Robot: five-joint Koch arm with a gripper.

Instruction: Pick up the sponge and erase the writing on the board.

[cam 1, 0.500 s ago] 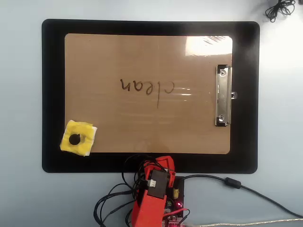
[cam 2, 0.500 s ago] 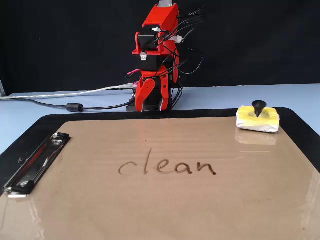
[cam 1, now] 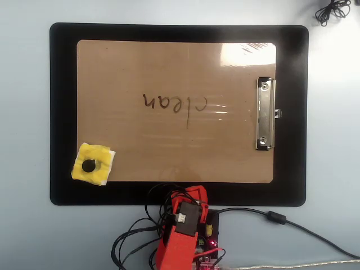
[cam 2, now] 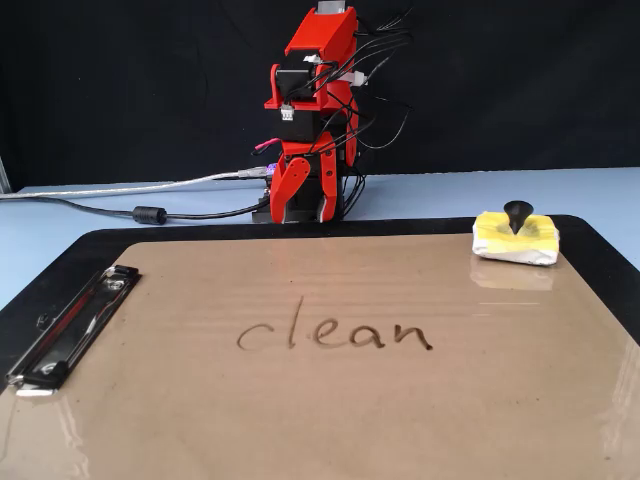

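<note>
The sponge [cam 1: 99, 157], yellow with a black knob, lies at the board's lower left corner in the overhead view and at the far right in the fixed view [cam 2: 515, 241]. The tan board [cam 1: 169, 67] [cam 2: 300, 430] carries the writing "clean" [cam 1: 174, 103] [cam 2: 335, 335] at its middle. My red arm stands folded behind the board's edge, and its gripper [cam 2: 303, 208] hangs pointing down at the base, jaws parted and holding nothing. The gripper is well apart from the sponge.
A black mat [cam 1: 62, 112] [cam 2: 590, 250] lies under the board. The silver clip [cam 1: 265, 112] [cam 2: 70, 320] sits at one short edge. Cables [cam 1: 270, 216] [cam 2: 150, 213] run from the arm's base across the blue table. A black cord bundle [cam 1: 332, 11] lies at the overhead view's top right.
</note>
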